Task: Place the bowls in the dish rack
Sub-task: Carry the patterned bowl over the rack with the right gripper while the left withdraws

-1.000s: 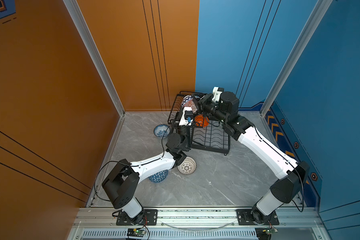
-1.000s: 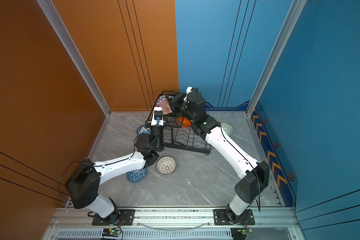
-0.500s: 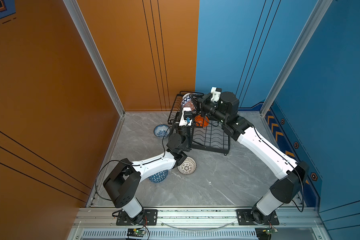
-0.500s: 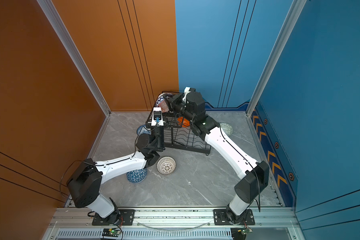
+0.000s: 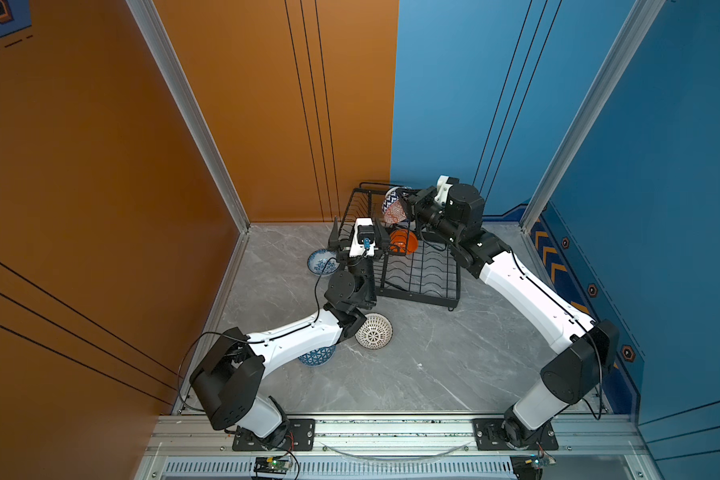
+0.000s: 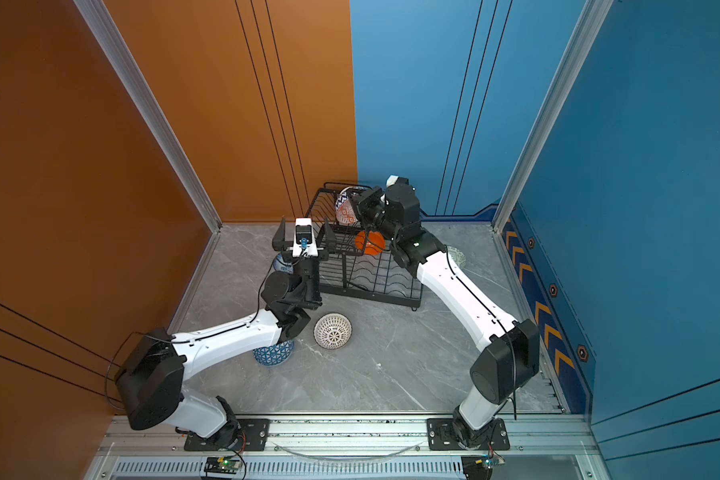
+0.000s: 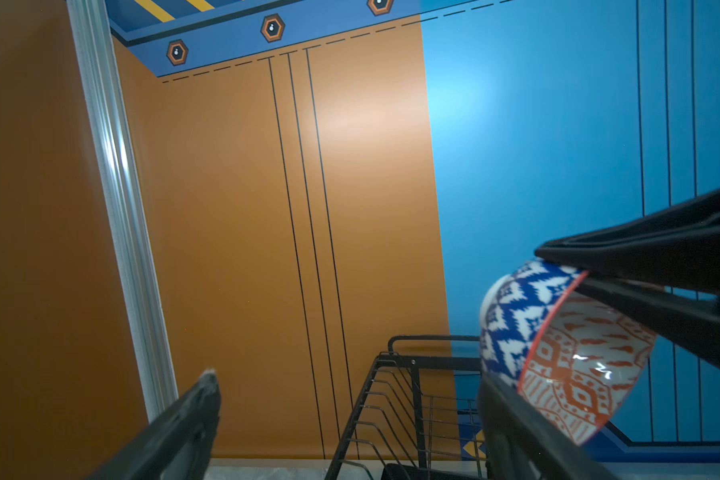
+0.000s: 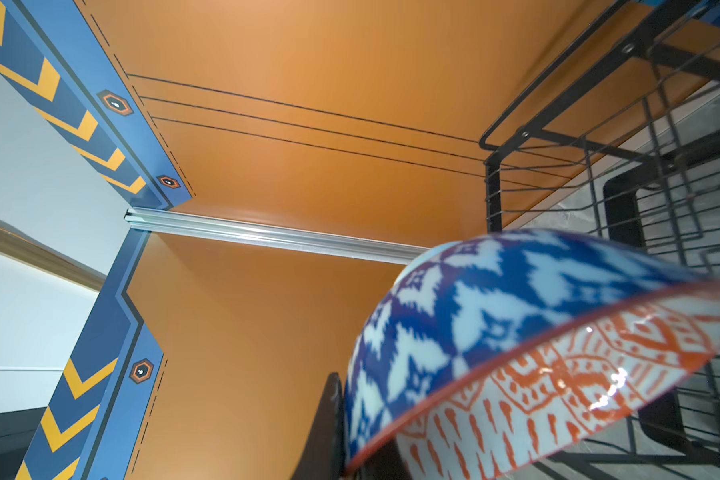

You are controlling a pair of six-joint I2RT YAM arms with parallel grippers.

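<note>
Right hand [image 5: 406, 203] is up high, pressed hard onto the rim of the orange-white patterned bowl [image 5: 392, 206]. The left wrist view shows one finger on the blue-and-white zigzag outside and the other across the orange pattern inside. So my right hand has that bowl tipped on its side, hanging over the raised upper basket [image 5: 360, 203] of the dish rack [image 5: 422, 276]. Whether it touches the wires, I can't tell.

Now my left hand [image 5: 356, 226]: it points upward just beside the rack's left edge, fingers spread wide. In its wrist view the corner of the basket shows between them.

Down in the rack's lower tier, the plain orange bowl [image 5: 402, 242] stands on edge at the far end of the wavy slots, just below the basket.

Out on the grey marbled counter [image 5: 433, 365], the blue-white floral bowl [image 5: 320, 262] sits just left of the rack, right by my left wrist. The white bowl with dark dots [image 5: 373, 331] lies near the rack's front corner, close against my left arm's wrist joints. The blue triangle-patterned bowl [image 5: 316, 357] is half hidden under my left forearm, a little apart from the dotted one.

In a top view the pale green patterned bowl [image 6: 457, 256] peeks out from behind my right forearm, on the counter to the right of the rack.
</note>
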